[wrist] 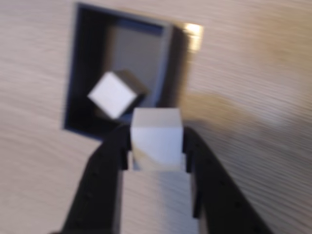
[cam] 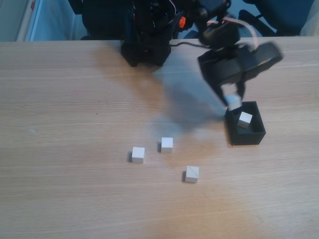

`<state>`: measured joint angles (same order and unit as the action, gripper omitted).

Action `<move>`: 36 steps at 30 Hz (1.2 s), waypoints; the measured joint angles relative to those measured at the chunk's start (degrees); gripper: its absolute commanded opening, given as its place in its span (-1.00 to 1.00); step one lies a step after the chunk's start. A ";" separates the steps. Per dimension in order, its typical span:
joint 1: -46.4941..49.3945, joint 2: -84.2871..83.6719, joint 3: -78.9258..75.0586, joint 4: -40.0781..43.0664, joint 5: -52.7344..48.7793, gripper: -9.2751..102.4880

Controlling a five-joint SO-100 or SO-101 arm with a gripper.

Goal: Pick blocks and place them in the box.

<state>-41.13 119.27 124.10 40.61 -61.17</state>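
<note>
One block (cam: 244, 119) in box (cam: 245, 138); second clamped in end effector (wrist: 157, 146) at its 11 o'clock rim; three (cam: 167, 144) left on counter (cam: 75, 189).

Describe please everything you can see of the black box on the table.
The box is small, black, matte and rectangular, open on top, with thin upright walls. It stands flat on the wooden table, at the right in the fixed view. Inside it, one white block lies tilted. The gripper hovers above its far left corner, its fingers clamping a second white block; they look clear of the box.
</note>
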 measured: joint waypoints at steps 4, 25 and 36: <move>-3.52 -1.58 -5.45 -1.49 -1.05 -0.83; 2.11 -12.83 -10.99 -7.38 -8.70 -0.59; 13.97 5.01 6.50 -1.58 -13.62 -0.58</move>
<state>-27.16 124.28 130.61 39.02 -74.79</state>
